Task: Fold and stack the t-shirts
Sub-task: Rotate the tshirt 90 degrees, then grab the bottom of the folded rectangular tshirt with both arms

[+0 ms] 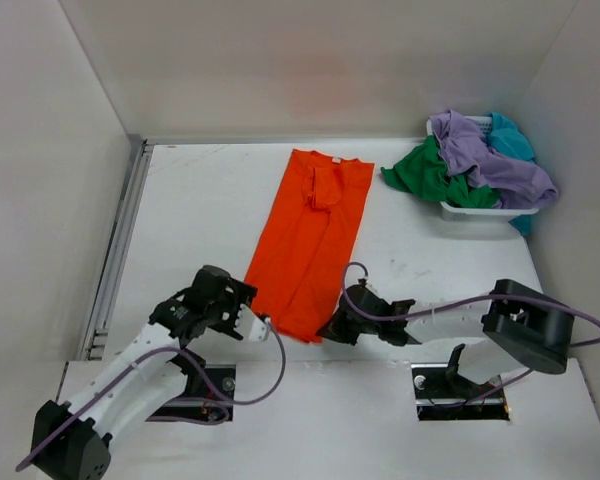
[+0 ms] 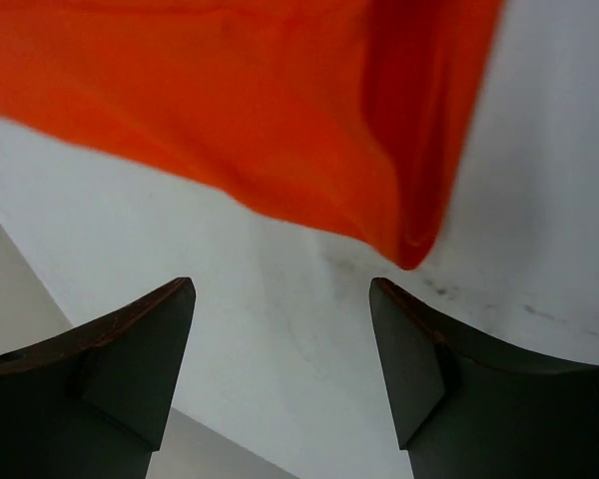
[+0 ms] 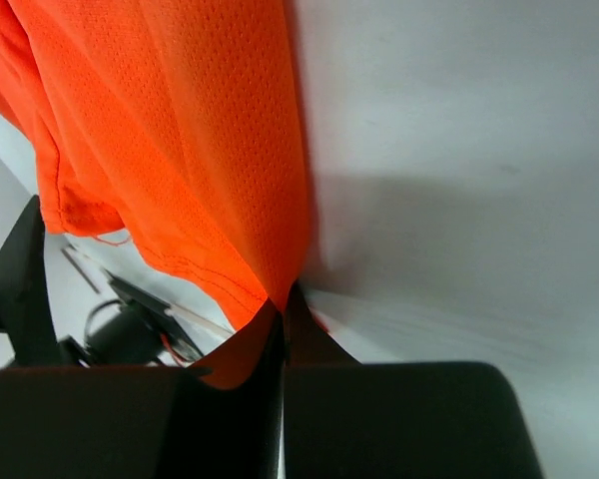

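Right up close, my right gripper (image 3: 283,317) is pinched shut on the near right corner of the orange t-shirt (image 1: 310,235). It lies long on the tabletop (image 1: 200,200), stretching away from me. My left gripper (image 2: 282,294) is wide, with the near left corner just ahead, not touching.

Left fingers (image 2: 130,359) apart, right fingers (image 3: 399,409) together

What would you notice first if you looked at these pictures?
The bright orange t-shirt, spread long in the middle of the white table. The right hand pinches its near corner. Far right, a basket overflows with a purple t-shirt, green t-shirt and teal t-shirt.
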